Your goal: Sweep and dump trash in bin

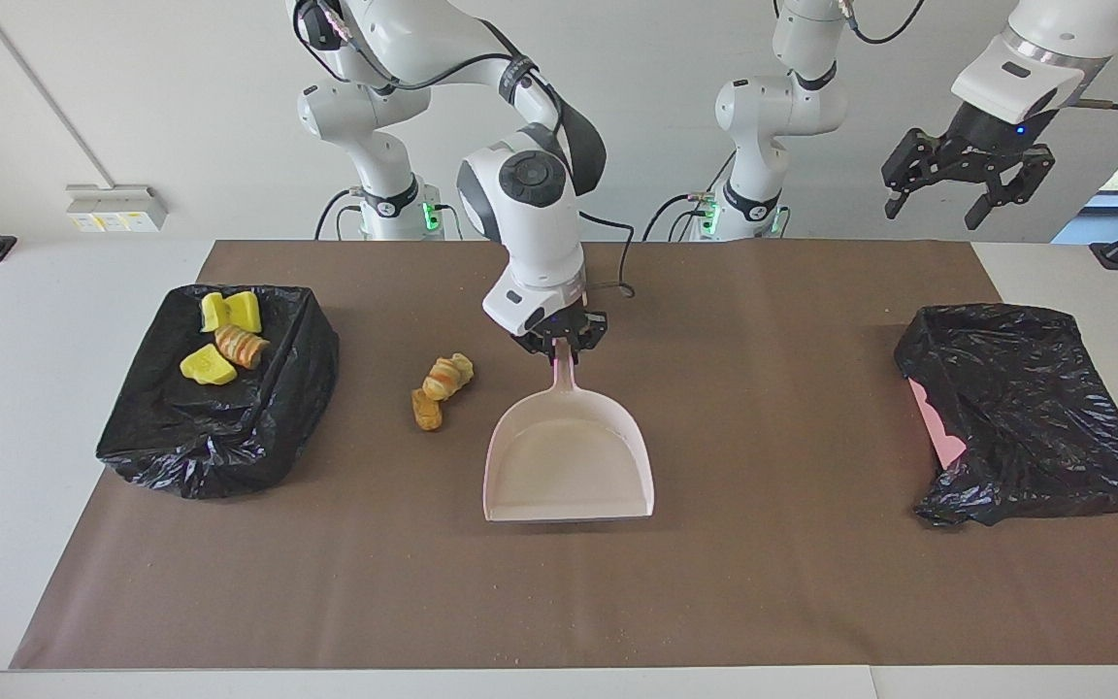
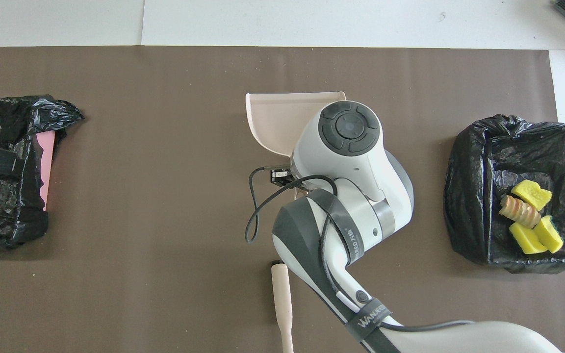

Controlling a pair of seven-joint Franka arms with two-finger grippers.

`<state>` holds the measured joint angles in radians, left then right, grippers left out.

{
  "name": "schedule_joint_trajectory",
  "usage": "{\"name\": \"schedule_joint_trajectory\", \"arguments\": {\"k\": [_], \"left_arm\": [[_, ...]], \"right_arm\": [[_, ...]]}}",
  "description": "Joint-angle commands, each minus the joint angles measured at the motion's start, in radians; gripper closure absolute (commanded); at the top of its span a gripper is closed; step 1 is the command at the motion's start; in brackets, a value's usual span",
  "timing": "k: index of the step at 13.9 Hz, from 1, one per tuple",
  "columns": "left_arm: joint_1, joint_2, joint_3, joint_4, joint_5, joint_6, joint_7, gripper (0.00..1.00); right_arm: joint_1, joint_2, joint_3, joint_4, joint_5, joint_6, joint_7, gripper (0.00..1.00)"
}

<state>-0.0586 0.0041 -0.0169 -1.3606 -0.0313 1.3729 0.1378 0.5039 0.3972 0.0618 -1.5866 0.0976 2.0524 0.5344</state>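
Facing view: right gripper (image 1: 564, 342), frame centre, jaws pinching dustpan (image 1: 569, 461) handle; pan held above table (image 1: 763, 582). Two tan trash (image 1: 441, 386) lumps just beside pan. Four more, 3 yellow + 1 tan, in bin (image 1: 214, 398) at mid left. Left gripper (image 1: 967, 175) waits upper right, jaws spread, above 2nd bin (image 1: 1025, 408).

Overhead view: right arm hides part of pan (image 2: 272, 120). Brush (image 2: 282, 304) handle at bottom centre. Binned lumps at mid right.

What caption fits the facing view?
Right gripper holds the dustpan beside leftover trash; left gripper waits.
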Motion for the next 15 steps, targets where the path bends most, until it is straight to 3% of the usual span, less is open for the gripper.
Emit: {"name": "schedule_joint_trajectory", "arguments": {"k": [1, 6, 7, 10, 11, 12, 15], "left_arm": [[-0.012, 0.0, 0.015, 0.028, 0.033, -0.072, -0.004, 0.0], [-0.01, -0.032, 0.014, 0.018, 0.03, -0.087, -0.007, 0.0], [-0.01, -0.033, 0.011, 0.012, 0.03, -0.087, -0.006, 0.0], [-0.012, -0.046, 0.009, -0.005, 0.028, -0.078, -0.009, 0.0], [-0.016, -0.049, 0.008, -0.008, 0.028, -0.081, -0.007, 0.0], [-0.018, -0.049, 0.008, -0.008, 0.028, -0.08, -0.007, 0.0], [-0.023, -0.049, 0.005, -0.009, 0.027, -0.075, -0.007, 0.0]], "right_arm": [[0.034, 0.071, 0.004, 0.042, 0.028, 0.08, 0.053, 1.0], [0.056, 0.072, 0.004, -0.041, 0.028, 0.116, 0.052, 1.0], [0.056, 0.071, 0.004, -0.052, 0.028, 0.121, 0.049, 0.93], [0.056, 0.071, 0.004, -0.078, 0.03, 0.132, 0.041, 0.85], [0.056, 0.069, 0.004, -0.076, 0.028, 0.117, 0.036, 0.58], [0.057, 0.066, 0.004, -0.076, 0.016, 0.109, 0.024, 0.01], [0.022, -0.006, 0.004, -0.076, 0.033, 0.01, -0.057, 0.0]]}}
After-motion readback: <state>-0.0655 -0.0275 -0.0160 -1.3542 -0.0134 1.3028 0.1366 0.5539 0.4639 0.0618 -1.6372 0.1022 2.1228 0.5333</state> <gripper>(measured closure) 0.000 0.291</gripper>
